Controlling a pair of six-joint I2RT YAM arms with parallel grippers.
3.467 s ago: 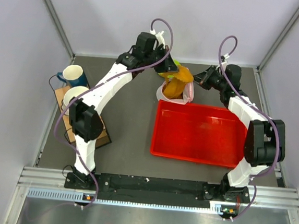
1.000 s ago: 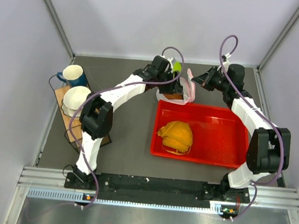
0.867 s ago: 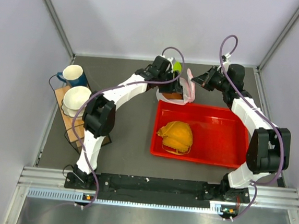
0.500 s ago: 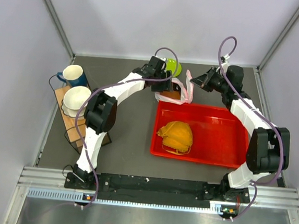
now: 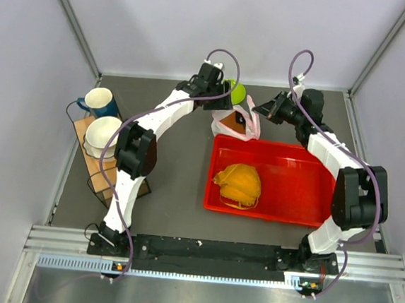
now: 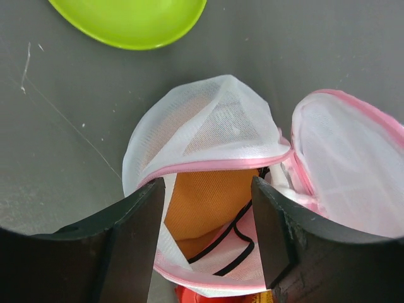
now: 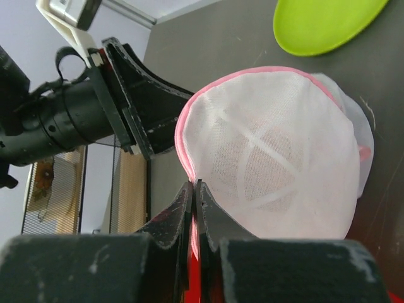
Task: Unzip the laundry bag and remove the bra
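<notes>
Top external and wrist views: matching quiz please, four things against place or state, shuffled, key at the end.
1. left gripper
2. right gripper
3. bra
4. lime-green plate

A. lying in the red tray
B. shut on the pink trim of the laundry bag
C. on the table, beyond the bag
D. open, over the bag

Pairs: 1-D, 2-B, 3-A, 4-C

The grey table [image 5: 173, 163] bears a red tray [image 5: 296, 181], green plate [image 5: 237, 92], the laundry bag [image 5: 235, 124] and a wooden stand [image 5: 93, 169].
</notes>
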